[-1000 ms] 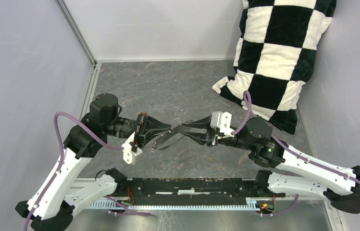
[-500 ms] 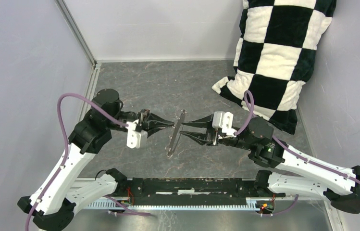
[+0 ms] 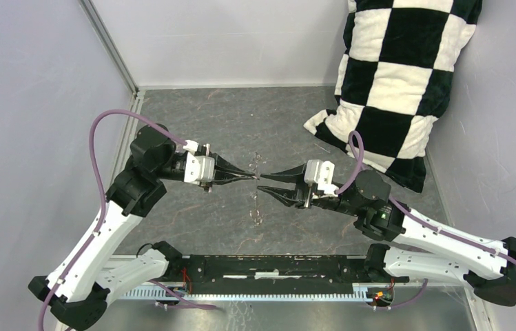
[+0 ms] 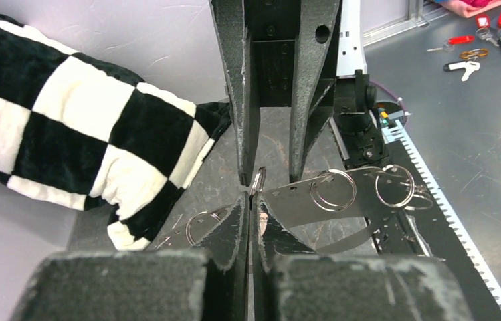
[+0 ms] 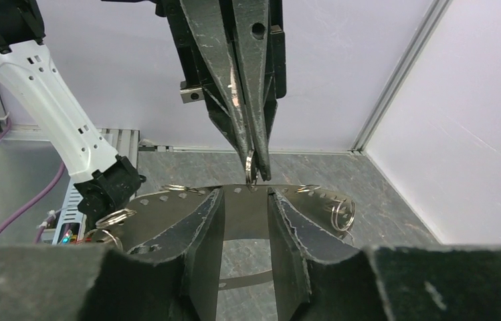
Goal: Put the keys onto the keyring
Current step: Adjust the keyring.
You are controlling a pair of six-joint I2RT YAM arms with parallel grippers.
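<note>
Keys (image 4: 465, 65): a few are lying on a grey surface off the table, past its near edge. Neither gripper is carrying one, and I am spotting a blue one partly in view among the others.
Rail (image 3: 275, 265): this is running along the table's (image 3: 227, 124) near edge, with both arm bases sitting at its ends.
Right gripper (image 3: 260, 184): it is reaching in from the right towards the table's middle with its jaws standing partway apart. I am seeing nothing clamped between them. The tips are facing the keyring's band, and I cannot tell if they are touching it. To my eye it is waiting to steady the band.
Left gripper (image 3: 253, 177): it is coming in from the left, nose to nose with the right one. Its jaws are pinched tight on a small ring (image 4: 257, 182), probably to keep that ring still and presented for threading.
Keyring (image 4: 284, 204): a curved metal band with holes is standing edge-up between the two grippers over the table's middle, with several small rings hanging along it. The pinched one is sitting at its upper edge.
Pillow (image 3: 399, 76): it is leaning in the far right corner, well apart from the work.
</note>
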